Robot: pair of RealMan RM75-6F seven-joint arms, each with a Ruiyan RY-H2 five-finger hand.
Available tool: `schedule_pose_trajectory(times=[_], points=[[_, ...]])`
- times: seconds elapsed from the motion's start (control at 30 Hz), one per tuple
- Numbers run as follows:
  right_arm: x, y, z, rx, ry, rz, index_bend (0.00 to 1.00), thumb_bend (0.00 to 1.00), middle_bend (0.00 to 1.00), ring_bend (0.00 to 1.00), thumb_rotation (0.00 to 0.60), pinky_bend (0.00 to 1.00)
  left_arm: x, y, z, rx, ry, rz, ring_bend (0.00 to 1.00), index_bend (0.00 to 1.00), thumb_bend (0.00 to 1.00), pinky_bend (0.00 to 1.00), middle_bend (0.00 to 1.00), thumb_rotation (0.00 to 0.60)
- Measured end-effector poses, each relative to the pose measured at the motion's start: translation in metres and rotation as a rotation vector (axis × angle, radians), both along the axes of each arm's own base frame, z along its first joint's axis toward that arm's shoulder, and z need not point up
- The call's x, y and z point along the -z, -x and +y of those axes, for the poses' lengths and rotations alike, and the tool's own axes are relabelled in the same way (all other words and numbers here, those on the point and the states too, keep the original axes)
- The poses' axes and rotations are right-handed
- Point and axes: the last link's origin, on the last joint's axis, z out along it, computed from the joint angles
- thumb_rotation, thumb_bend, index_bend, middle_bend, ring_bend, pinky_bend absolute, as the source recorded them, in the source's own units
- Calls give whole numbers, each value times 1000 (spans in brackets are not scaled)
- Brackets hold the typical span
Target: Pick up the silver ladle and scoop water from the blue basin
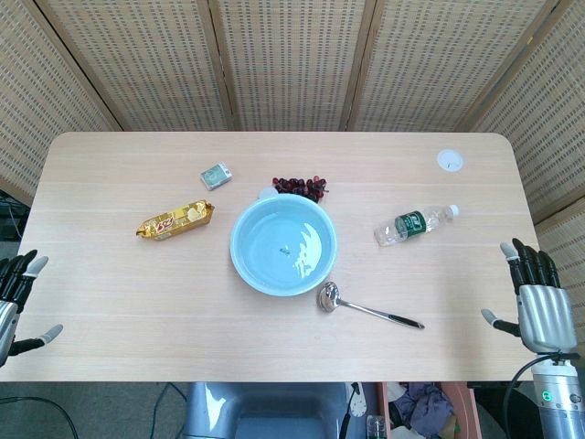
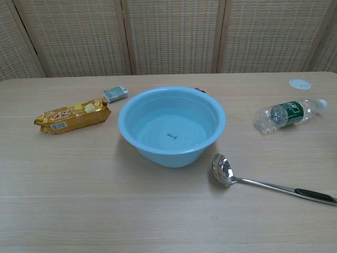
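Silver metal ladle [image 2: 263,179] lying flat just right-front of the round blue plastic basin [image 2: 172,126], bowl end nearest it, untouched, right hand [image 1: 535,300] far right of the basin, fingers spread, empty, left hand [image 1: 18,297] far left, likewise spread wide.

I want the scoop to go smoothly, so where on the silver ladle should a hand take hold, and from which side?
Probably grip the silver ladle by the dark far end of its handle, coming from above with the right hand. It lies flat on the table, its bowl close beside the blue basin and its handle pointing toward the robot's right, so that end is free and nearer the right hand.
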Motion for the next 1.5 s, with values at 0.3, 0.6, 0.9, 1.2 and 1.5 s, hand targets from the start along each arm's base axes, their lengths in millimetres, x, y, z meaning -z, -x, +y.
schedule_pose_trajectory(times=[0.3,0.6,0.9,1.2,1.5], points=[[5,-3,0,-1,-17,-19,0,0,15,23,600,1,1,1,0,-7,12,2,0,0,0,0,0,600],[47,-22,-22,-81,-259,4,30,0,752,789,600,885,0,2,6,-21,3,0,0,0,0,0,0,600],[97,-41,-40,-79,-454,75,314,0,880,902,600,1000,3,3,12,-43,6,7,0,0,0,0,0,600],[148,-56,-50,22,-488,124,372,0,895,922,600,1000,2,5,15,-57,7,2,0,0,0,0,0,600],[191,-65,-58,143,-527,154,419,20,895,922,600,1000,1,6,16,-57,7,0,0,0,0,0,0,600]])
